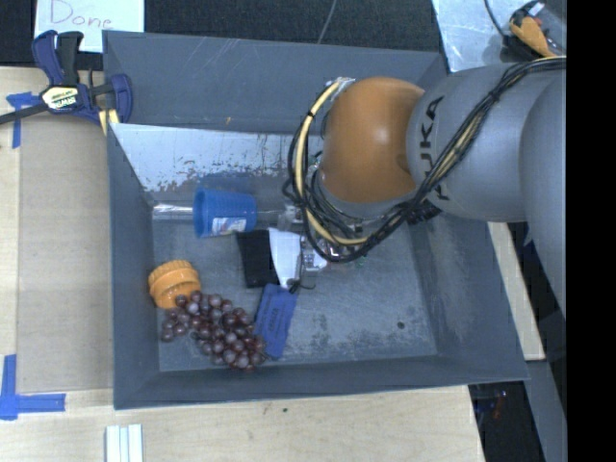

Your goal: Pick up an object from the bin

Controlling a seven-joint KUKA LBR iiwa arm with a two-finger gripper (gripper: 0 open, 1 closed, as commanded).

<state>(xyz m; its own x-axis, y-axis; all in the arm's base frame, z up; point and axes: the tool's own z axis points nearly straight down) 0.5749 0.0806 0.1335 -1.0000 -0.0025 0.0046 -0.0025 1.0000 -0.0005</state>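
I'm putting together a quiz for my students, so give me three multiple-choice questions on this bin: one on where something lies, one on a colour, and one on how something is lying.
1. Where in the bin is the bunch of dark red grapes? A) the view's lower left B) the view's upper right C) outside it
2. What colour is the round ridged cap beside them? A) green B) orange C) white
3. How does the blue container lie? A) upright B) upside down C) on its side

Answers: 1 A, they are heaped by the lower left corner; 2 B, it is plainly orange; 3 C, its long side rests on the floor.
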